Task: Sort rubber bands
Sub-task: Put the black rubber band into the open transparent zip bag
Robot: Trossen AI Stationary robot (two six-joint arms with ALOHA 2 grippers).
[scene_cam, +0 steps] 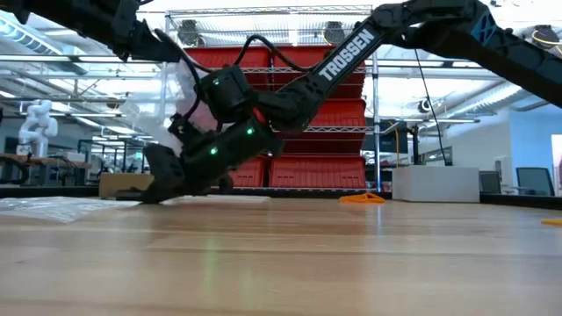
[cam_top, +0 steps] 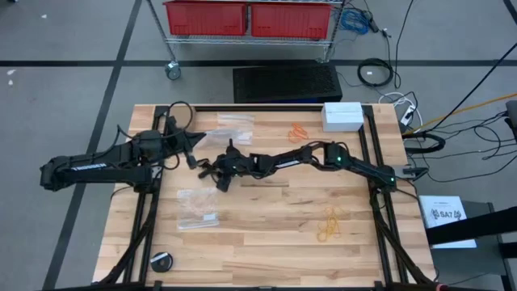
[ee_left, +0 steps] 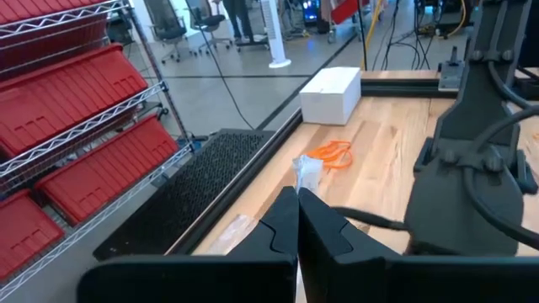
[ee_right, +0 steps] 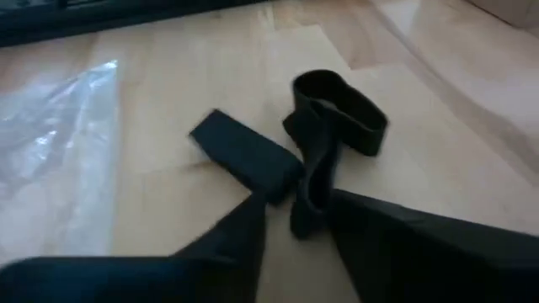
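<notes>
Left to right across the surface (cam_top: 266, 242): the left gripper (cam_top: 194, 158) is hanging above the boards with its jaws pressed together, pinching a clear plastic bag (ee_left: 306, 172) that is sticking up from the closed tips. Just beside it, toward the middle, the right gripper (cam_top: 212, 171) is reaching down to the boards; its jaws are standing partly spread and straddling a black rubber band (ee_right: 337, 114), whose twisted lower strand is lying between the tips while its open loop is lying just beyond them, with a flat black piece (ee_right: 244, 156) beside it. More clear bags (cam_top: 198, 208) are lying near these jaws on the boards. Well apart to the right, orange rubber bands (cam_top: 299, 132) are resting next to a white box (cam_top: 342, 115), and pale yellow-tan rubber bands (cam_top: 329, 225) are lying nearer the front edge. The step appears to be a pickup: the jaws should be closing squarely on the bunched strand, low against the wood, so the band is not slipping out or springing away.
</notes>
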